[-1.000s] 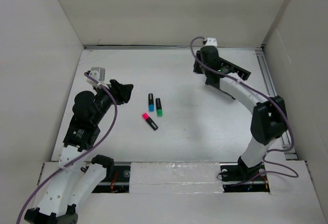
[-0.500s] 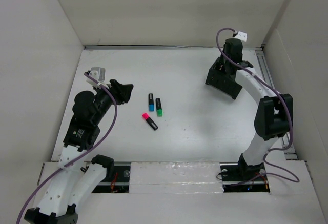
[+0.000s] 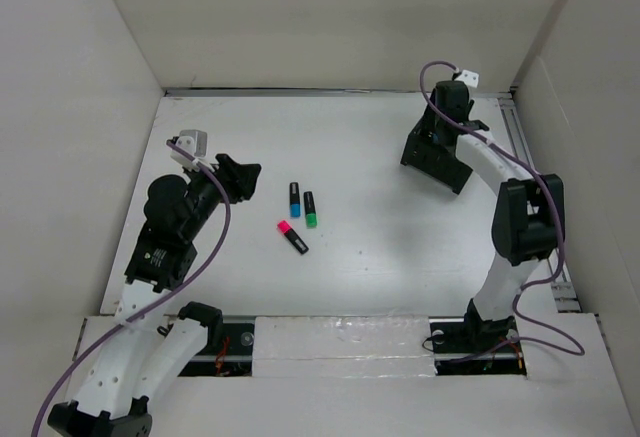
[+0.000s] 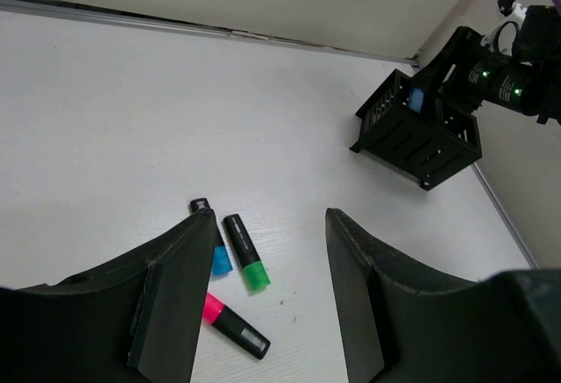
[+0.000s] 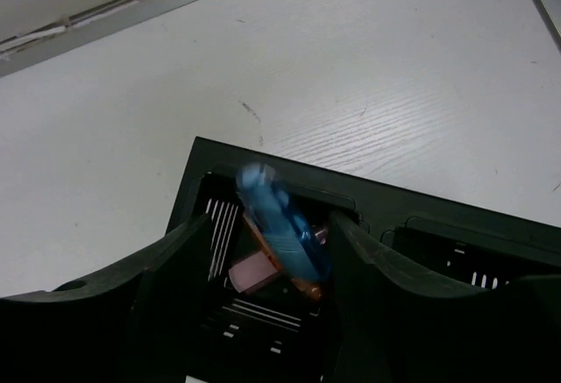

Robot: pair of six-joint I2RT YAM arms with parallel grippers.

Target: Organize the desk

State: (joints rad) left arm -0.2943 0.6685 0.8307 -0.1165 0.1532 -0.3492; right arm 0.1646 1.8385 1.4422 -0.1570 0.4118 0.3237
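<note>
Over the black organizer [image 5: 412, 212], right gripper [image 5: 272, 218] spread; blue marker [image 5: 285, 234] (blurred) loose between its fingers. Left gripper [image 4: 269, 214] spread, near three highlighters [image 4: 246, 262] on the desk [image 3: 400, 257].

top: we look down from high behind the near edge, whole desk [image 3: 380, 247] in frame | left wrist: we sit low, facing far-right, sharing three highlighters [image 4: 245, 263] and the black organizer [image 4: 419, 133] with top | right wrist: we hover close, looking down into that organizer
</note>
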